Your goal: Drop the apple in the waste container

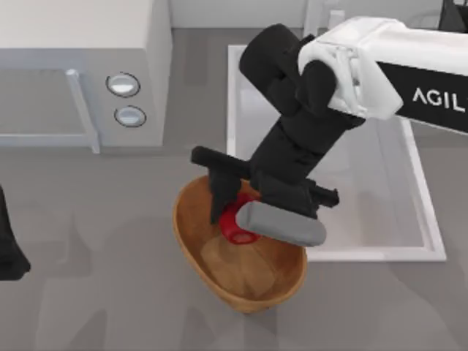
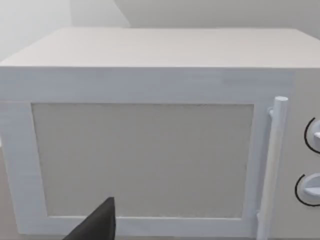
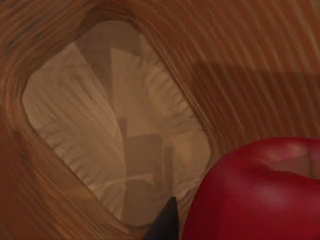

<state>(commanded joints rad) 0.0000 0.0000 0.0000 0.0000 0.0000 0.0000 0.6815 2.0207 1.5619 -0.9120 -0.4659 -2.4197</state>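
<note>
The apple (image 1: 237,225), small, red and glossy, hangs just over the inside of the waste container (image 1: 191,248), a brown oval wooden bowl at the table's middle front. My right gripper (image 1: 235,218) reaches down from the upper right and is shut on the apple, one black finger on its left side. In the right wrist view the apple (image 3: 260,195) looms close above the waste container's ribbed wall (image 3: 240,60) and its lighter wooden bottom, with a dark fingertip (image 3: 168,222) beside it. My left arm (image 1: 9,252) stays parked at the left edge.
A white sink basin (image 1: 380,219) lies right behind the bowl, under my right arm. A white microwave (image 1: 80,80) with two dials stands at the back left; its door and handle (image 2: 272,165) face the left wrist camera.
</note>
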